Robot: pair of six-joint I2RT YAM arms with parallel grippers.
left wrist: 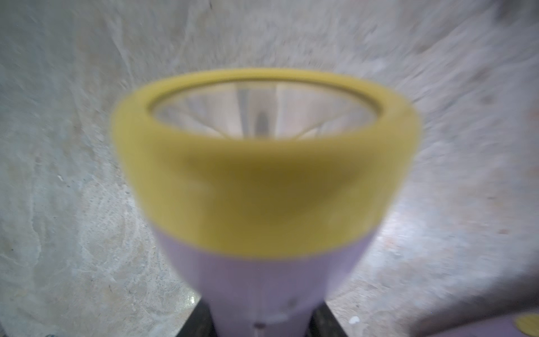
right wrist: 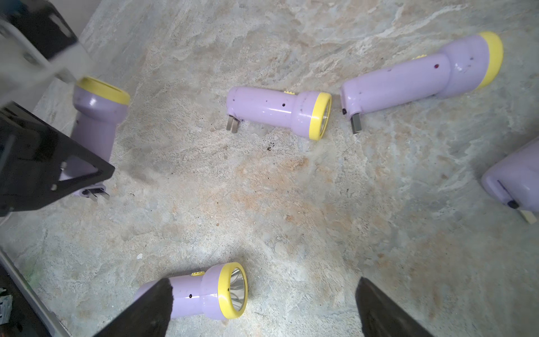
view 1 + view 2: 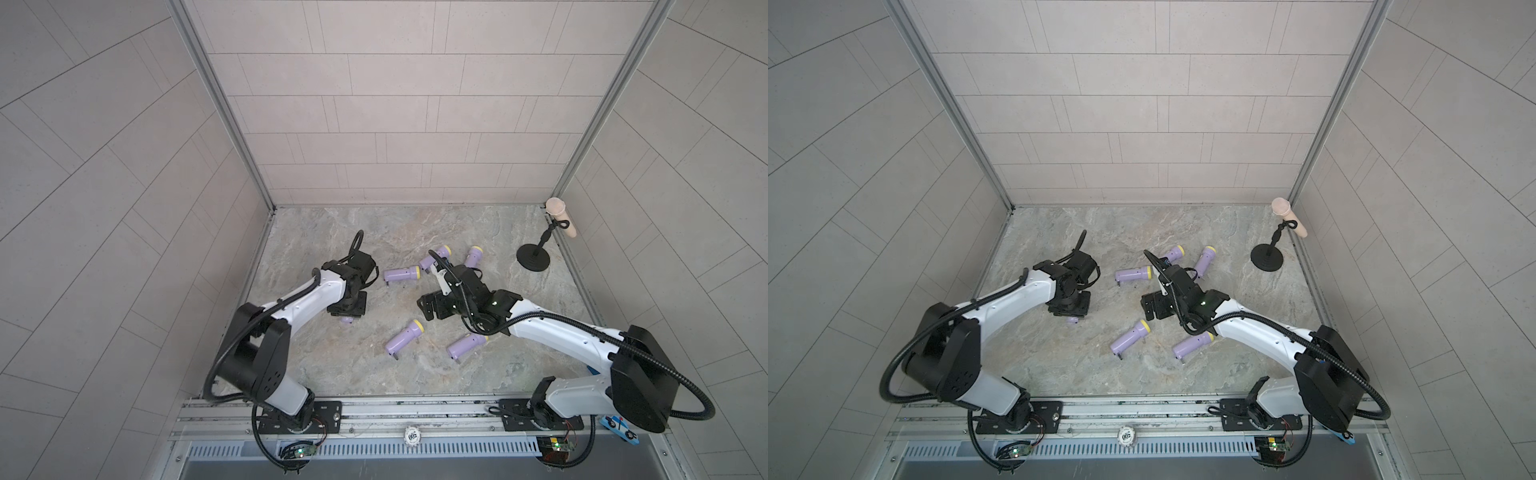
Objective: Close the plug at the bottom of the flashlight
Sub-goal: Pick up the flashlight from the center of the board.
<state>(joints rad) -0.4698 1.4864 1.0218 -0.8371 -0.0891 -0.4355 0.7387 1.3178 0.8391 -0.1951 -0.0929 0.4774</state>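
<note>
My left gripper (image 1: 264, 319) is shut on a lilac flashlight (image 1: 262, 175) with a yellow head, a black finger (image 1: 198, 321) on each side of its body. In the right wrist view this flashlight (image 2: 96, 125) stands head up, and its metal plug (image 2: 97, 195) sticks out at the bottom, close to the table. In both top views the left gripper (image 3: 347, 309) (image 3: 1069, 307) hides nearly all of it. My right gripper (image 2: 262, 294) (image 3: 428, 307) hangs open over the table's middle, holding nothing.
Several more lilac flashlights lie on the marble table, among them ones at the back (image 3: 401, 274), at the front (image 3: 405, 336) and under my right arm (image 3: 467, 345). A black microphone stand (image 3: 533, 257) is at the back right corner. Walls close three sides.
</note>
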